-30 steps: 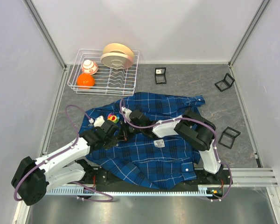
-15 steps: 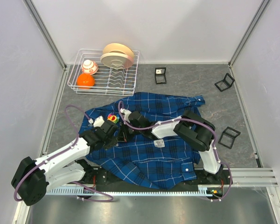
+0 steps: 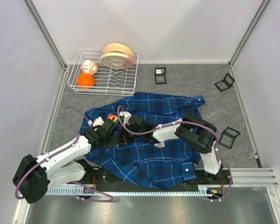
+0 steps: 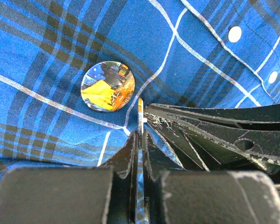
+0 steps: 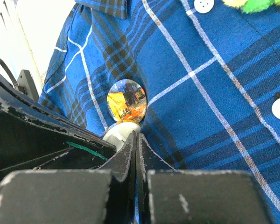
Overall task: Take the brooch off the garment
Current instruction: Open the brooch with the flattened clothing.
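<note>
**A:** status on the brooch?

**B:** Not off. The brooch (image 4: 107,87) is a round glossy disc with an orange and blue print. It lies flat on the garment (image 3: 149,154), on a front panel near the button row. The garment is spread over the worktop (image 3: 186,84), and both arms reach in to one spot, left of the shirt's middle.

**A:** claws?

**B:** The left claw (image 4: 140,133) is pinched down to a sliver, with a thin round piece, seen edge-on, between its fingers. Its tips are just beside the disc. The right claw (image 5: 135,137) is fully closed, with its tips right under the disc's lower edge. There's a pale rounded bit (image 5: 122,130) at its tips (could be the brooch's backing or rim, can't tell). I also can't tell whether it has hold of that, of cloth, or of nothing.

**A:** so what's done?

**B:** My read: the approach is done and the left claw is holding the thin round piece. Detach is not done, since the disc lies against the shirt with no gap visible. Left to do: free the brooch from the cloth, lift it away, and set it down off the garment.

**A:** risk?

**B:** The claws are nose to nose, so there's little room. If the right one has only fabric, a pull would likely lift shirt and brooch together.
</note>
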Motion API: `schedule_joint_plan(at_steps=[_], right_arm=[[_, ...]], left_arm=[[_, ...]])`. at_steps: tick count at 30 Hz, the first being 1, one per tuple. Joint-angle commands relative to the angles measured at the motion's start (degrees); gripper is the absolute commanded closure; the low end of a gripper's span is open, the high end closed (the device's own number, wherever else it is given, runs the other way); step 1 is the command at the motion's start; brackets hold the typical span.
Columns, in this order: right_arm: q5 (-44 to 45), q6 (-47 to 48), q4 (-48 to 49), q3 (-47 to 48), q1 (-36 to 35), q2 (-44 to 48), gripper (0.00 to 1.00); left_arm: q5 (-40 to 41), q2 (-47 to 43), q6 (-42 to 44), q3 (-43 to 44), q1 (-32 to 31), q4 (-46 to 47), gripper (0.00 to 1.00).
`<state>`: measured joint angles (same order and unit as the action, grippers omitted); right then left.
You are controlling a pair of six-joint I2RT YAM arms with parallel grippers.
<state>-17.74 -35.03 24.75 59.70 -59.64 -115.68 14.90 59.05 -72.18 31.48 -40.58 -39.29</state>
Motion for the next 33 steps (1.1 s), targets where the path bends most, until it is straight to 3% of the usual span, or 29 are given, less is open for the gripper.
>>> schedule_joint_plan(at_steps=[1, 14, 23, 33], right_arm=[[-4.1, 1.8, 6.9, -2.0, -3.4, 2.7, 1.0], [-7.8, 6.4, 16.4, -4.6, -5.0, 2.3, 1.0], [-14.3, 3.0, 21.0, -6.3, -5.8, 0.5, 1.0], [-7.0, 3.0, 11.2, -6.1, -5.6, 1.2, 0.99]], left_arm=[[0.8, -0.2, -4.2, -0.6, 0.6, 5.0, 0.98], [-1.4, 0.8, -4.7, -3.0, 0.6, 7.3, 0.98], [-0.7, 0.8, -3.1, -4.3, 0.8, 8.6, 0.98], [1.7, -0.3, -0.2, -2.6, 1.0, 8.2, 0.98]])
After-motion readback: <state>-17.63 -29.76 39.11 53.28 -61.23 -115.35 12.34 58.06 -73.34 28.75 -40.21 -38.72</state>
